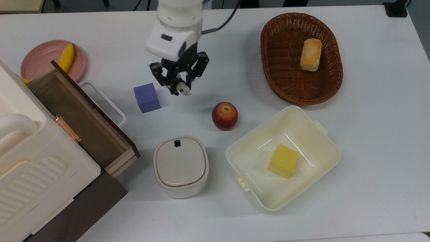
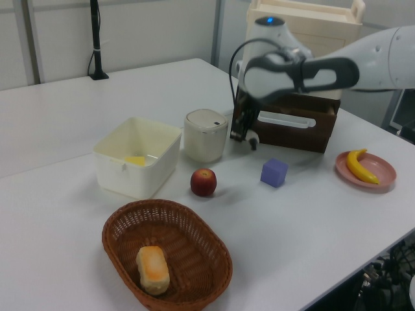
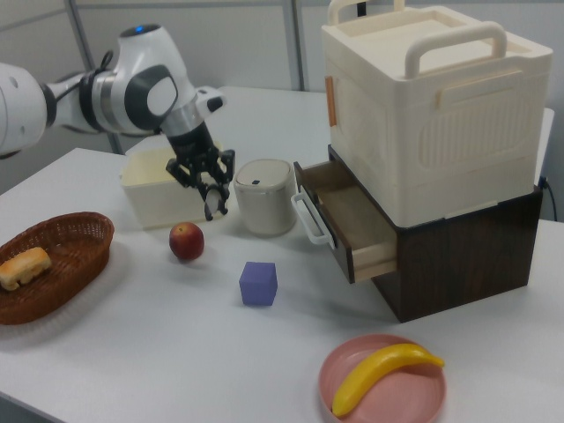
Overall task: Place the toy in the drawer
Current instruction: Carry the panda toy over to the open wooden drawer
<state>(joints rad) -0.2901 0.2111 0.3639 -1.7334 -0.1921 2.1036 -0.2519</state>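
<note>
White table (image 1: 369, 134): end effector (image 1: 179, 88) pinching toy (image 1: 183, 89) aloft; right view shows drawer (image 3: 352, 216) open.

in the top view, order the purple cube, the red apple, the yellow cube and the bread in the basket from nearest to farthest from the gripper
From the gripper:
1. Purple foam cube, on the top view's left.
2. Red apple, lower right.
3. Yellow foam cube, inside the cream tub.
4. Bread loaf, in the wicker basket, far right.
</note>
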